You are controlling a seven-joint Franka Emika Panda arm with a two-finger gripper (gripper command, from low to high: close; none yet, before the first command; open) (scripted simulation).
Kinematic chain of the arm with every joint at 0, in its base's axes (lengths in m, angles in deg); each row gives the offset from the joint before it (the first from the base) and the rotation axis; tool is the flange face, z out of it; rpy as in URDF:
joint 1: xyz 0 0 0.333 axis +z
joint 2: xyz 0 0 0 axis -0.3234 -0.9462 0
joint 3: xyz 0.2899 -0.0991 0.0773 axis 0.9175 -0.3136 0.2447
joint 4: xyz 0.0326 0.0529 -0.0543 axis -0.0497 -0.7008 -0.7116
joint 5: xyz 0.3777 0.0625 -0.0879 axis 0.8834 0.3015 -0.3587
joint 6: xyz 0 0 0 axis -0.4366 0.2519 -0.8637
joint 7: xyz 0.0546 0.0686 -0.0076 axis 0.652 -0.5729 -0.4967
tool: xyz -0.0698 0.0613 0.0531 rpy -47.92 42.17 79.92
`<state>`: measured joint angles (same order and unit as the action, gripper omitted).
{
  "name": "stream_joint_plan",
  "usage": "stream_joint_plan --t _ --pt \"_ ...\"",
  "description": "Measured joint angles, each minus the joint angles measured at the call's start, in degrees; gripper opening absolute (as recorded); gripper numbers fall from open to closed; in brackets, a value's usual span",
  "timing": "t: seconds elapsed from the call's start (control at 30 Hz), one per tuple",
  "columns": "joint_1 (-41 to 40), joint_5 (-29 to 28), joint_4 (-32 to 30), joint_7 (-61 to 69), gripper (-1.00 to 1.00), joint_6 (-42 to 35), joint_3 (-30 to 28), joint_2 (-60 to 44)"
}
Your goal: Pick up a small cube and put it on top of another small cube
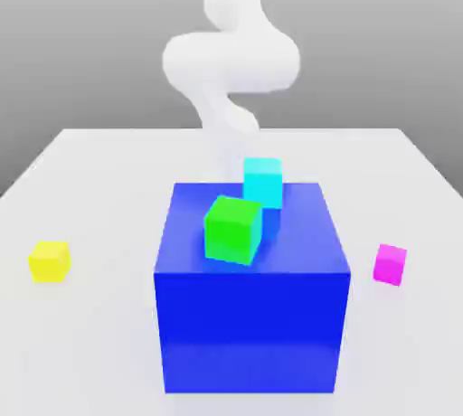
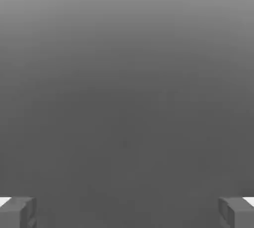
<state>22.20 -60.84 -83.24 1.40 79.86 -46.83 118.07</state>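
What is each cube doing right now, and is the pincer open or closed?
magenta cube: resting on the table, on the exterior view's right, not held.
yellow cube: resting on the table, on the exterior view's left, alone.
green cube: sitting on top of the big blue block.
cyan cube: on the blue block too, behind the green one.
pincer: open wide, holding nothing.

A rendered simulator scene is showing here, not a real room: a flat pale table (image 1: 108, 170) is sitting against an empty grey backdrop. Untextured, evenly coloured blocks are lying on it, among them a big blue block (image 1: 253, 333), and a smooth white arm (image 1: 231, 57) is rising behind.
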Motion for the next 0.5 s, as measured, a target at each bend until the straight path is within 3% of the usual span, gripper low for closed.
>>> stream_joint_plan --t 0.5 --pt "19.03 8.17 -15.17 11.53 0.0 14.99 7.35 -21.62"
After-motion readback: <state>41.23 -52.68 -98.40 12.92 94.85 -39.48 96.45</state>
